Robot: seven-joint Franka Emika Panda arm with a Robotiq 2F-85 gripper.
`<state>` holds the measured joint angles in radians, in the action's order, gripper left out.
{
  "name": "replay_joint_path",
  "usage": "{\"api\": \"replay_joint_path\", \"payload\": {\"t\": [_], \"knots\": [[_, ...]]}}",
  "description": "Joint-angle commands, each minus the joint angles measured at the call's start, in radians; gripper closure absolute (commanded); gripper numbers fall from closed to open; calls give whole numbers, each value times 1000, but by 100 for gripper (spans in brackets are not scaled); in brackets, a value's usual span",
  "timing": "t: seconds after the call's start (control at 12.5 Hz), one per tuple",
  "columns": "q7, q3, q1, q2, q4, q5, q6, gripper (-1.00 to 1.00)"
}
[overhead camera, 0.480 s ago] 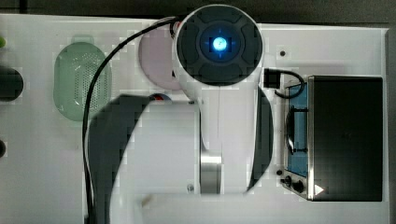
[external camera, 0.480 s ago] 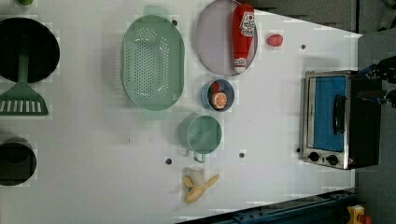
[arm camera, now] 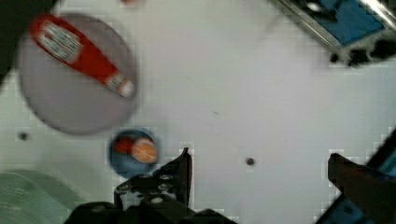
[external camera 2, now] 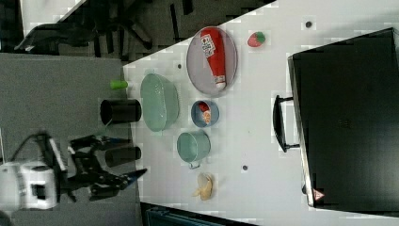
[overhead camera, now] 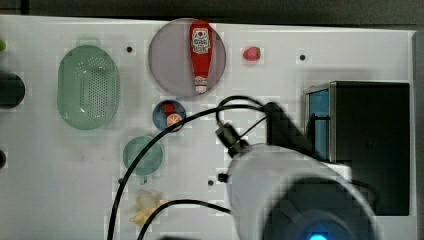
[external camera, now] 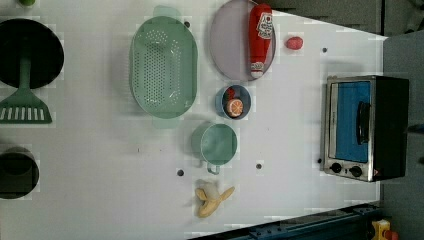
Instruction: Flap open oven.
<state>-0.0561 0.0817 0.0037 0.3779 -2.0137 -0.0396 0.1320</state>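
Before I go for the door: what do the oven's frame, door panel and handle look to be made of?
Oven frame: looks like brushed silver metal, pale with a dull sheen. Door panel: probably glass, smooth and blue-tinted. Handle: a dark bar standing off the door, matte black; coated metal or plastic, I cannot tell which.
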Motion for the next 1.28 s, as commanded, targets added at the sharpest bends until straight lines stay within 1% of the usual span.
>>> {"api": "replay_joint_path", "payload": {"t": [0.08, 0.16, 0.32, 0.64, 0.72, 0.88, 1.04, 1.28], "knots": [[29, -14, -14, -60, 14, 7, 7, -100], [29, -14, -14, -60, 14, 7, 7, -90], [29, -12, -15, -61, 14, 7, 7, -38], [30, 0, -19, -62, 4, 7, 7, 56], [30, 8, -23, -64, -4, 7, 7, 65], [91, 34, -33, -68, -21, 7, 10, 65], [262, 74, -45, -80, -37, 6, 17, 65], [600, 157, -65, -118, -63, 6, 83, 65]]}}
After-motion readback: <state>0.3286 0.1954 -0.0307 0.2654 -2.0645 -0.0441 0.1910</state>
